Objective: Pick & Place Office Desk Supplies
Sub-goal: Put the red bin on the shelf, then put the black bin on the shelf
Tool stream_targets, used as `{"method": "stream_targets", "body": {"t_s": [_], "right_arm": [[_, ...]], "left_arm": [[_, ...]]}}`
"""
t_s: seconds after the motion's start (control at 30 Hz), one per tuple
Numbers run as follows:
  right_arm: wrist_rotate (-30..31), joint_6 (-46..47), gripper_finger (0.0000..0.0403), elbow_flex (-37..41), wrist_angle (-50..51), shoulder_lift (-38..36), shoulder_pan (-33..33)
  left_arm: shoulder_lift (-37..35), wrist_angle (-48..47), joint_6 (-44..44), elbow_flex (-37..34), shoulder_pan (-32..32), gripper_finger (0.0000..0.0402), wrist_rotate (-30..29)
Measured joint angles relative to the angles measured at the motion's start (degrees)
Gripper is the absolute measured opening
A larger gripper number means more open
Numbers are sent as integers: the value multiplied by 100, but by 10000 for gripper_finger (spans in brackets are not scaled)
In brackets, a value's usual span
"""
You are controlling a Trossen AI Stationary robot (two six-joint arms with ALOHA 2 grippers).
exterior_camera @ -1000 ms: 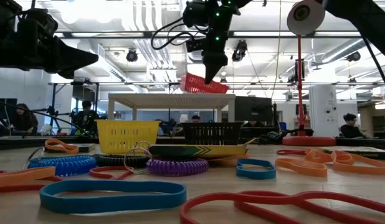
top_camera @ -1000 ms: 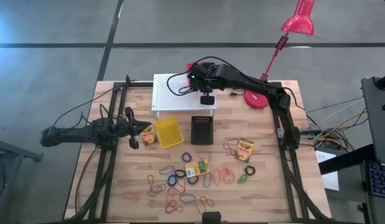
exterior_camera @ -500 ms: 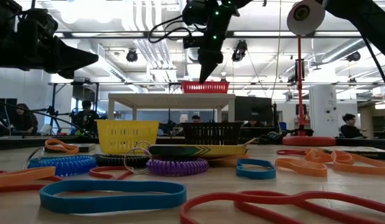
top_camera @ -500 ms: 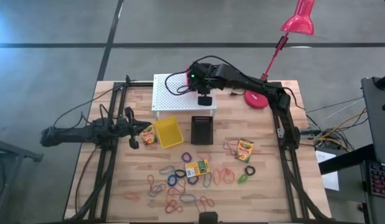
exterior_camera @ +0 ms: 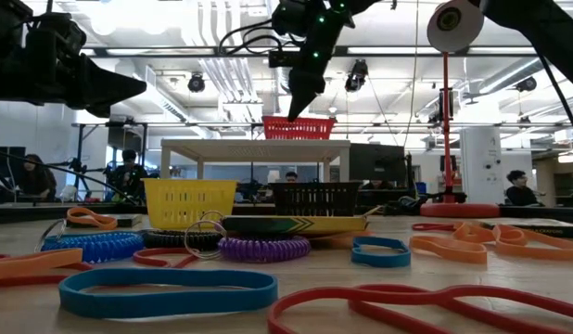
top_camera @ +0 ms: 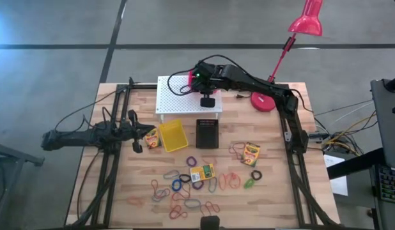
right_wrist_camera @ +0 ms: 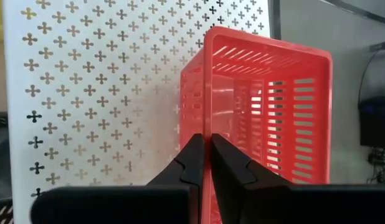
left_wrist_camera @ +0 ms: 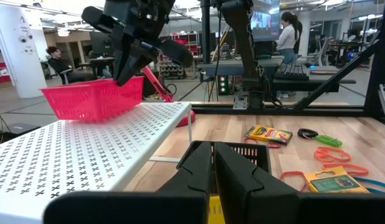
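Note:
My right gripper [right_wrist_camera: 207, 138] is shut on the red mesh basket [right_wrist_camera: 267, 112], which stands on the white perforated shelf [top_camera: 178, 96] at the table's far side; the low view shows the basket [exterior_camera: 305, 128] on the shelf top under the gripper [exterior_camera: 293, 109]. My left gripper [left_wrist_camera: 212, 155] is shut and waits over the table's left side [top_camera: 138, 137], just beside a yellow crayon box [top_camera: 151, 137]. Two more crayon boxes [top_camera: 251, 153] [top_camera: 202, 172] and many coloured elastic loops [top_camera: 185, 191] lie on the near half of the table. My right gripper holds the red basket by the top rim of one side wall [right_wrist_camera: 207, 124]. The wall is pinched with one finger inside the basket and one outside. The fingers come from above, pointing down. The basket stands upright with its bottom on the white shelf.
A yellow basket [top_camera: 172, 135] and a black basket [top_camera: 208, 133] stand on the table in front of the shelf. The red desk lamp's base [top_camera: 264, 101] sits right of the shelf, and its head [top_camera: 306, 19] reaches beyond the far edge. People show in the room behind.
My right gripper has shifted slightly toward the table's left. The basket hung tilted above the shelf a second ago; it has since levelled out and now stands on the shelf top. The gripper has stayed shut on the rim.

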State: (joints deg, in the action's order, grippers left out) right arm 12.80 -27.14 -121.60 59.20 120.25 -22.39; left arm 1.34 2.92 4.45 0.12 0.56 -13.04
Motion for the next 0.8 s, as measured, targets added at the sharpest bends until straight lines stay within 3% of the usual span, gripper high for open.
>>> {"method": "stream_targets", "body": {"t_s": [0.37,0.8], "right_arm": [[-142,22,19,0,4,0,-2],[-241,460,123,-260,150,-148,113]], "left_arm": [[0,0,-1,0,0,23,-1],[0,0,0,-2,0,23,0]]}}
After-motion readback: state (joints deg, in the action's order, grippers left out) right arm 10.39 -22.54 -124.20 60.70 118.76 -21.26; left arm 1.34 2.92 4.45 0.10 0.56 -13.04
